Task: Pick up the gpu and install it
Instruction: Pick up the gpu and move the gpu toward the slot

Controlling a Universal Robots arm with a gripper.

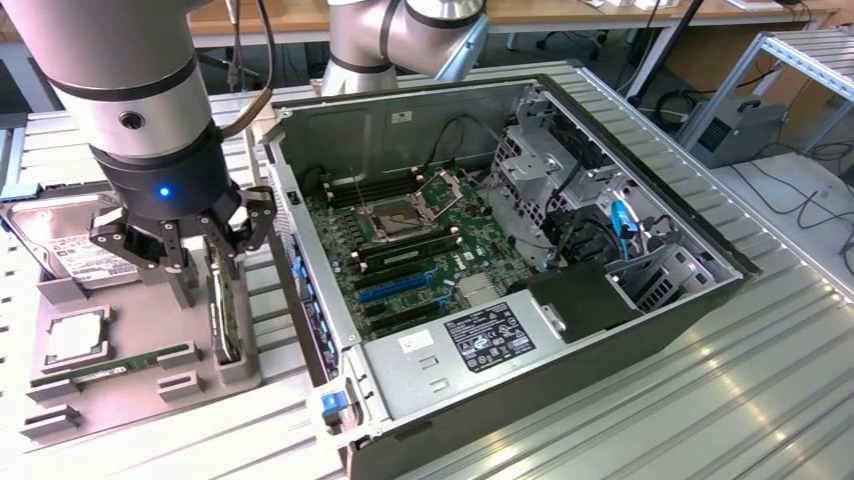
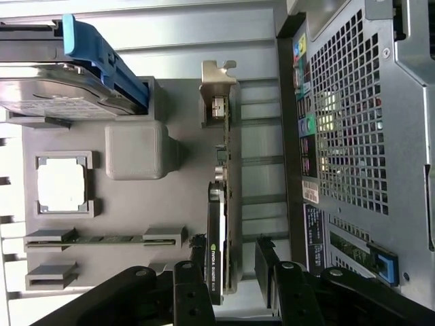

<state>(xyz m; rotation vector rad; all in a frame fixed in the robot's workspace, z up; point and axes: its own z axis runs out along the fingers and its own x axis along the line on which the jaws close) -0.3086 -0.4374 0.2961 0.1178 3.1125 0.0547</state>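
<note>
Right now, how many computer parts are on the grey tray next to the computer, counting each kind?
On the grey tray:
Hard drive: 1
Processor chip: 1
Memory stick: 1
gpu: 1
Total: 4

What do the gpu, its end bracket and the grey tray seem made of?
gpu: dark circuit board, probably with a black plastic cover bearing print. End bracket: likely bare sheet metal, silvery and bent. Grey tray: apparently matte plastic, uniformly dull.
</note>
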